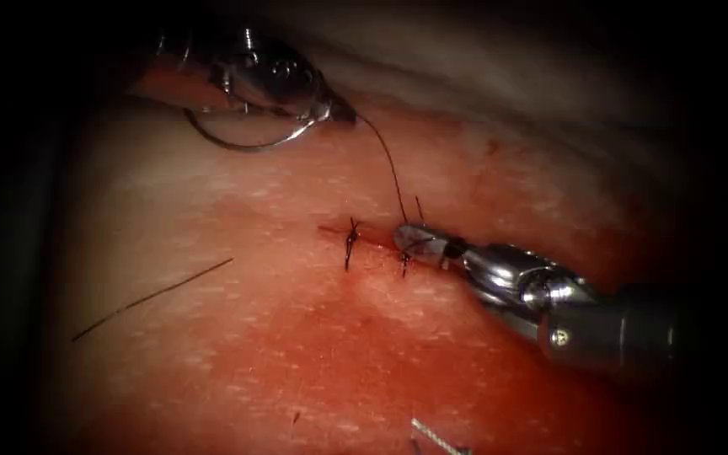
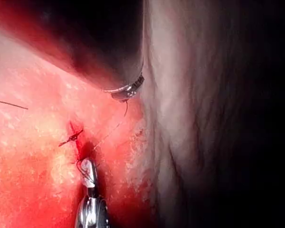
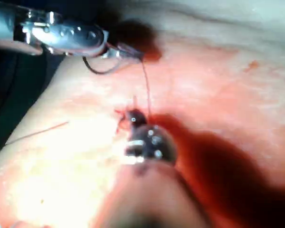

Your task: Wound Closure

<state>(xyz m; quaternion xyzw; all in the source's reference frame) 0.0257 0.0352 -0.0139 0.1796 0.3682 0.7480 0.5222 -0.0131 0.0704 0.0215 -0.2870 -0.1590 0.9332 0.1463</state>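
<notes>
Nearest the endoscope, the right arm's steel needle driver (image 1: 406, 239) lies low over the cut, its jaws together at the second stitch site, apparently pinching the dark thread there; how firmly they grip cannot be told. From that point the thin dark suture thread (image 1: 389, 164) rises up and back to the left arm's steel needle driver (image 1: 330, 109), whose jaws are clamped on the curved silver needle (image 1: 246, 143) close to its thread end. That needle hangs clear of the tissue, its arc curving back beneath the tool, well apart from the wound.

Just left of the right tool's tip sits a finished dark knotted stitch (image 1: 351, 240) across the short red cut (image 1: 372, 240) in the pale pink pork tissue (image 1: 212, 371), which is wet with red fluid (image 1: 339, 354). A loose cut end of thread (image 1: 153, 295) lies on the tissue well to the left.

As a judgement, the step in hand looks like work on the second stitch, with thread stretched between the tools. Any next move calls for steady tension and keeping the needle point off the tissue.
</notes>
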